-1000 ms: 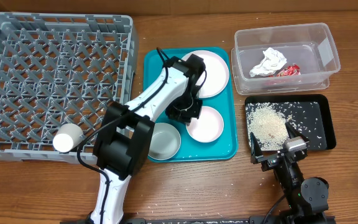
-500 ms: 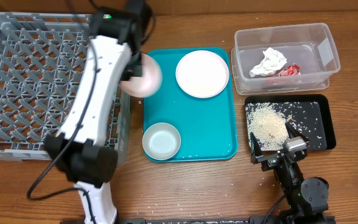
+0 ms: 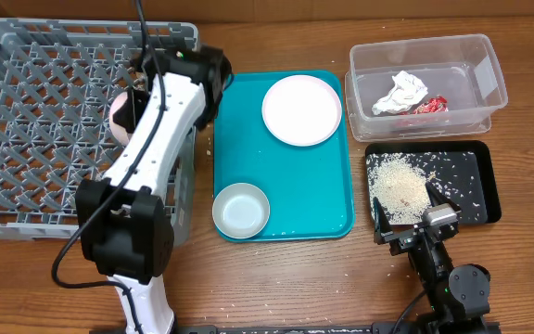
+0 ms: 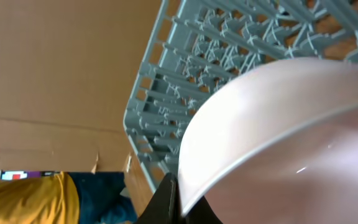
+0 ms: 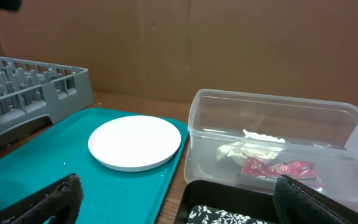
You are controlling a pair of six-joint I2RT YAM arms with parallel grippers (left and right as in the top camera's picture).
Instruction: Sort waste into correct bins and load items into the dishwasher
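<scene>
The small pale bowl [image 3: 121, 113] is up over the right side of the dish rack [image 3: 91, 32], turned on edge so we see it nearly side-on from above. Whether it touches the pegs yet, we cannot tell. We judge it stiff, glossy and fairly light. It is probably ceramic or melamine, so slippery at the lip and liable to chip if dropped onto the grid. The rim is the only real place to take hold. The left claw [image 3: 135, 104] has it there, closed down on the edge, and the wrist view shows two dark fingers pinching the lip. A pinch like that can let the bowl swing, so we would lower it slowly between pegs before letting go.

Outward from the rack, the teal tray [image 3: 286, 186] carries the plate [image 3: 301, 109] and the grey-blue bowl [image 3: 241, 210]. Both are as smooth and also best taken by the rim. On the far side, the clear tub [image 3: 489, 93] holds the napkin [image 3: 404, 91] and red wrapper [image 3: 431, 105]. The black tray [image 3: 466, 199] holds the rice [image 3: 399, 181]. The right claw [image 3: 406, 209] sits spread wide and empty at the tray's near edge, well above the bench [image 3: 276, 278].
</scene>
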